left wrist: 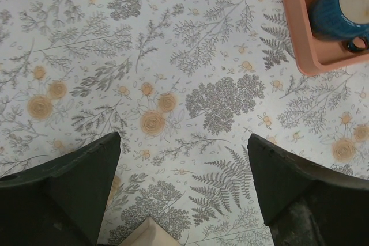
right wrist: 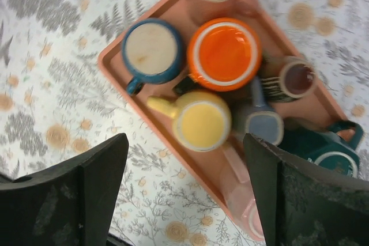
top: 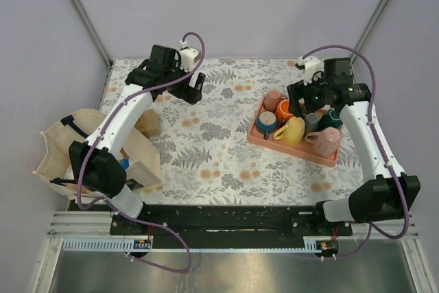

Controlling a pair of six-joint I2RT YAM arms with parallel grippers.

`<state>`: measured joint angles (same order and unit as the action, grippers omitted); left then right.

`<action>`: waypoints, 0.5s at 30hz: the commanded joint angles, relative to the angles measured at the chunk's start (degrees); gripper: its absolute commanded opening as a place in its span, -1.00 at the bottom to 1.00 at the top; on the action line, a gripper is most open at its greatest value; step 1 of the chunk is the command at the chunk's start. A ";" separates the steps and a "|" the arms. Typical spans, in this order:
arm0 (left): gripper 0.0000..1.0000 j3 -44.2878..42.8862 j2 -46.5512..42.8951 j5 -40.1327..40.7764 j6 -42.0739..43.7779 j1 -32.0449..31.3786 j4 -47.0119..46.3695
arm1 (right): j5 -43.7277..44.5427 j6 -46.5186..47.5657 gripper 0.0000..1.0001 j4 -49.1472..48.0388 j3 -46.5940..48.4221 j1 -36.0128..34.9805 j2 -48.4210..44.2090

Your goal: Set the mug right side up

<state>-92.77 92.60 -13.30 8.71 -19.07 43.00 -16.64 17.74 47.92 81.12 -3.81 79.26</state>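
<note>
Above the pink tray (right wrist: 109, 57) of mugs (right wrist: 202, 122): hovering with right claw (right wrist: 184, 142) spread wide, gripping nothing. Over the floral desk (left wrist: 202, 44): hovering with left claw (left wrist: 183, 139) equally wide, empty.

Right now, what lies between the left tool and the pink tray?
Only bare floral tablecloth separates left tool and pink tray, per left wrist view.

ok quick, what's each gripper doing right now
left gripper: open, holding nothing, over the tablecloth
right gripper: open, holding nothing, above the pink tray
</note>
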 commanded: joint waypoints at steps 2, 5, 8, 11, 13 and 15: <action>0.89 1.72 -2.77 -2.87 3.15 -2.28 -0.29 | -1.03 10.30 0.71 5.87 -4.12 -6.11 -1.40; 0.89 1.54 -2.68 -2.26 3.77 -3.25 -0.02 | 1.52 8.20 0.61 4.82 -5.27 -6.64 0.71; 0.89 2.07 -3.03 -1.12 4.30 -3.87 -0.02 | 2.41 4.60 0.55 1.83 -5.80 -6.73 2.12; 0.89 3.38 -3.74 0.11 5.26 -4.31 -0.02 | 2.67 3.01 0.47 0.42 -4.66 -7.69 4.05; 0.89 4.26 -4.09 0.55 6.05 -4.31 0.06 | 4.07 5.71 0.45 0.16 -4.13 -9.71 5.37; 0.89 4.62 -4.27 0.73 6.32 -4.40 -0.03 | 5.04 8.44 0.46 0.33 -3.69 -11.82 6.60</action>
<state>-88.95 91.31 -13.58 13.06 -23.29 44.16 -14.11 22.81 50.30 75.33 -11.86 84.07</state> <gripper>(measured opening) 0.947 0.730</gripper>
